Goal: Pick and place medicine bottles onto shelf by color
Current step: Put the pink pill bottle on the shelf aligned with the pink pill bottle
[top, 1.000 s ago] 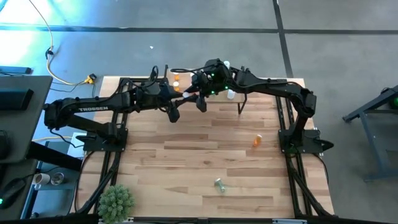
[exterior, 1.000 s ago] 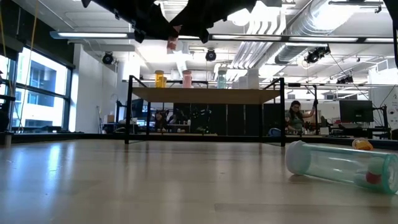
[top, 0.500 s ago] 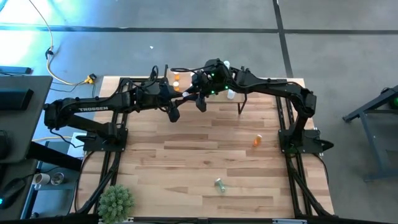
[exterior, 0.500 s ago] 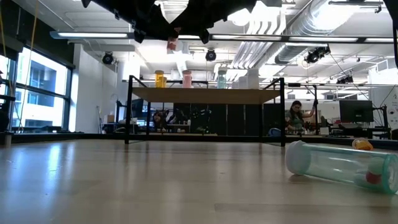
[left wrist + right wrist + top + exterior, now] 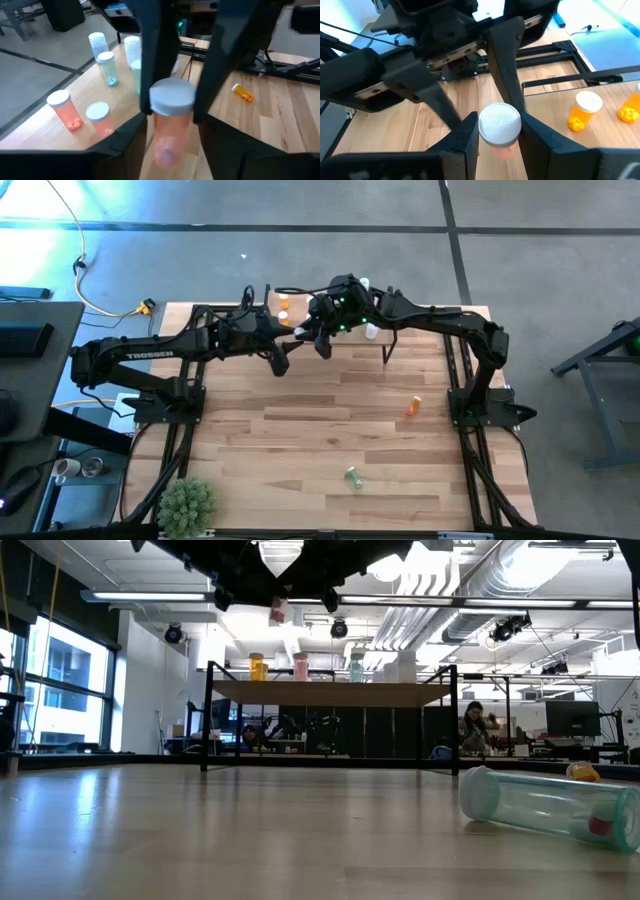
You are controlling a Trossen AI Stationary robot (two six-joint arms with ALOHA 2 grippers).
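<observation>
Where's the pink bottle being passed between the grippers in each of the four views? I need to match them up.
High view: hidden under the two wrists meeting at the shelf's front edge.
Low view: pink bottle hangs near top centre, above the shelf.
Left wrist view: centre, white cap up.
Right wrist view: bottom centre, cap facing the camera.
Shared landmark: the shelf.

You are working in an open-plan robotics lab or industrial workshop. Across the desk you look into a wide hall with exposed ceiling ducts, strip lights and tall windows. A person sits at a workstation with a monitor. From above, your desk stands on a bare concrete floor crossed by a yellow cable.
</observation>
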